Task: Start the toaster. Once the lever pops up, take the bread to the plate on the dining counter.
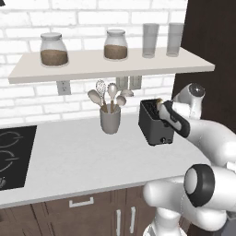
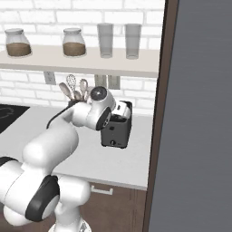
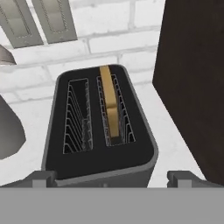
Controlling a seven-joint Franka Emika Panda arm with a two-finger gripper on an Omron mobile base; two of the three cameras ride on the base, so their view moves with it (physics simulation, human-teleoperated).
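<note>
The toaster (image 3: 98,127) fills the centre of the hand view, a dark grey box with two slots seen from above. The bread (image 3: 110,107) stands on edge in the right-hand slot, its tan top rising a little above the wire guides; the left-hand slot holds nothing. In the left base view the toaster (image 1: 154,124) sits right of centre on the white worktop (image 1: 78,161), close to a dark cabinet wall. The tool (image 3: 114,177) hangs just above the toaster's near edge, its two dark tips spread wide apart at the bottom of the hand view, gripping nothing. Left of the toaster stands a grey utensil cup (image 1: 110,119). Above it, a shelf (image 1: 92,64) carries jars and glasses.
</note>
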